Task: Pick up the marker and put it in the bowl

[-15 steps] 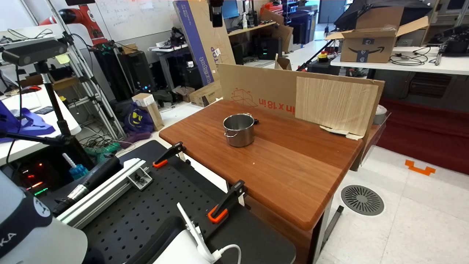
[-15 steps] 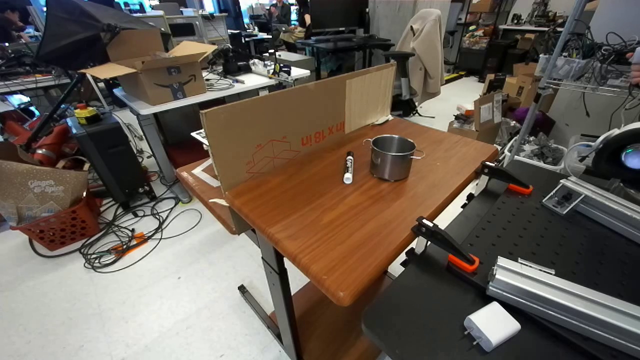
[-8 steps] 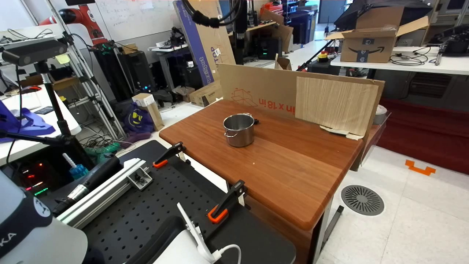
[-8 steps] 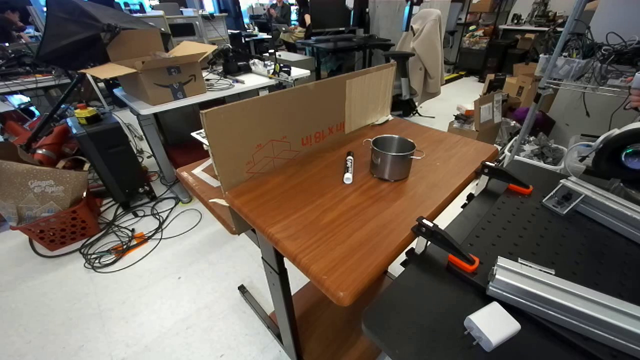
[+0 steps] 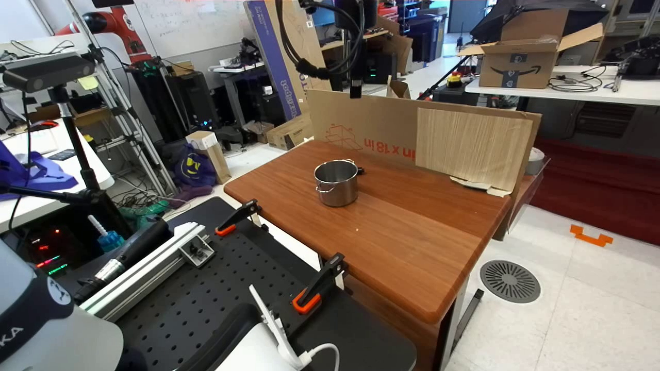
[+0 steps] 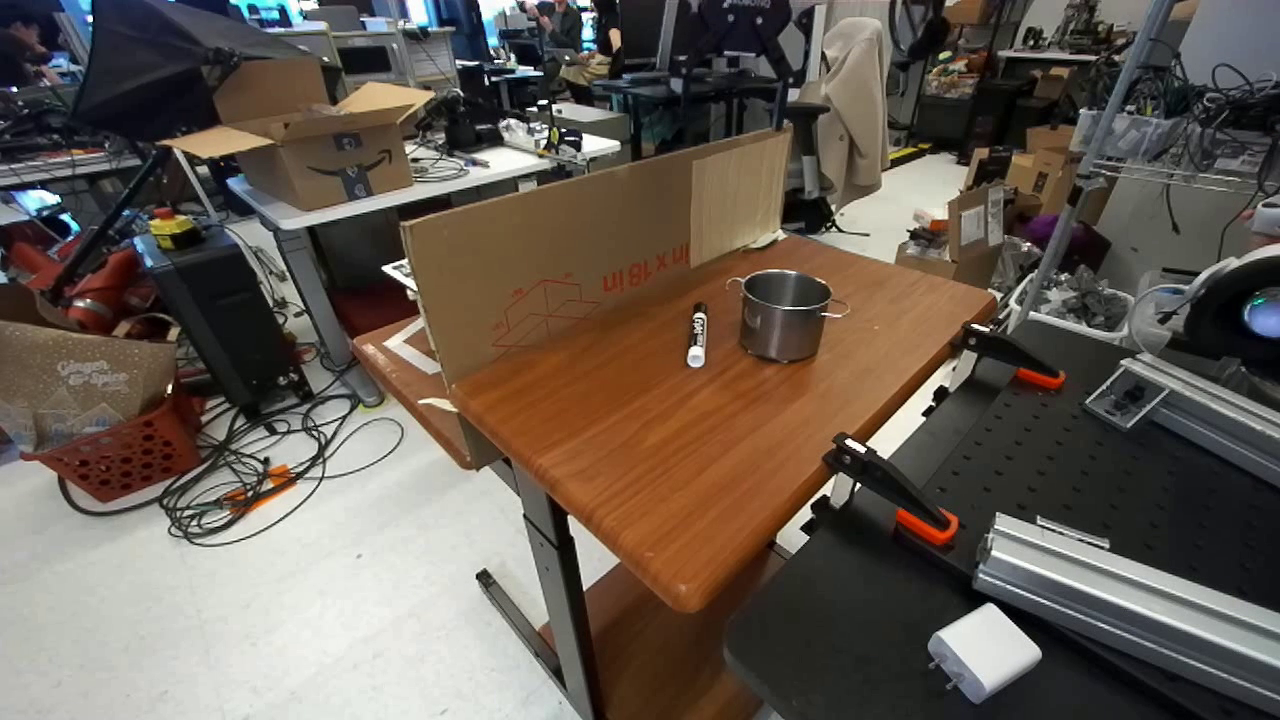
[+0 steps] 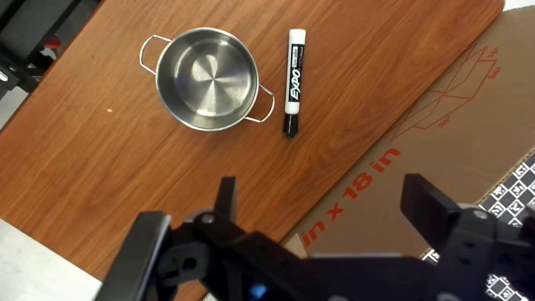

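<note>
The marker is white with a black label and black cap. It lies on the wooden table beside the bowl, shown in an exterior view (image 6: 697, 336) and in the wrist view (image 7: 295, 75). In an exterior view only its dark end (image 5: 361, 170) shows behind the bowl. The steel bowl (image 5: 337, 189) has two wire handles and stands upright; it also shows in an exterior view (image 6: 782, 322) and the wrist view (image 7: 212, 79), where nothing lies in it. My gripper (image 7: 322, 184) is open and empty, high above the table near the cardboard. It shows at the top of an exterior view (image 6: 735, 105).
An upright cardboard sheet (image 6: 560, 270) runs along the table's edge (image 6: 620, 440) close to the marker. Two black and orange clamps (image 5: 320, 283) grip the table-side edge of a black perforated board (image 5: 206, 304).
My gripper has come down from above into both exterior views, moving right in one of them. The marker and bowl have not moved.
</note>
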Motion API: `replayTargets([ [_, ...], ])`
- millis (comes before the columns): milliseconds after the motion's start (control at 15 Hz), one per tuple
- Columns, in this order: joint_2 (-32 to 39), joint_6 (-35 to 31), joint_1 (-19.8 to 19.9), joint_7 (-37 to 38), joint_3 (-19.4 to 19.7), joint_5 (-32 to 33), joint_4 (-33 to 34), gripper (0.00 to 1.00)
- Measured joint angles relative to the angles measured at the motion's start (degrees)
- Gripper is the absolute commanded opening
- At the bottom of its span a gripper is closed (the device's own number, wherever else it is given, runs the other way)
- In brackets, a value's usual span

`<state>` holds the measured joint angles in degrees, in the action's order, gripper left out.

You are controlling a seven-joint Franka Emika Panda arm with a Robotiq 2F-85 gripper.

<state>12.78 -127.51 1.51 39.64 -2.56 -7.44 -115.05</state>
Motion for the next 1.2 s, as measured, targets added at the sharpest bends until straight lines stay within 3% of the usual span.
replayTargets([
  [1200, 20.64, -8.81, -6.13, 7.49, 4.03, 0.09, 6.78, 1.0],
])
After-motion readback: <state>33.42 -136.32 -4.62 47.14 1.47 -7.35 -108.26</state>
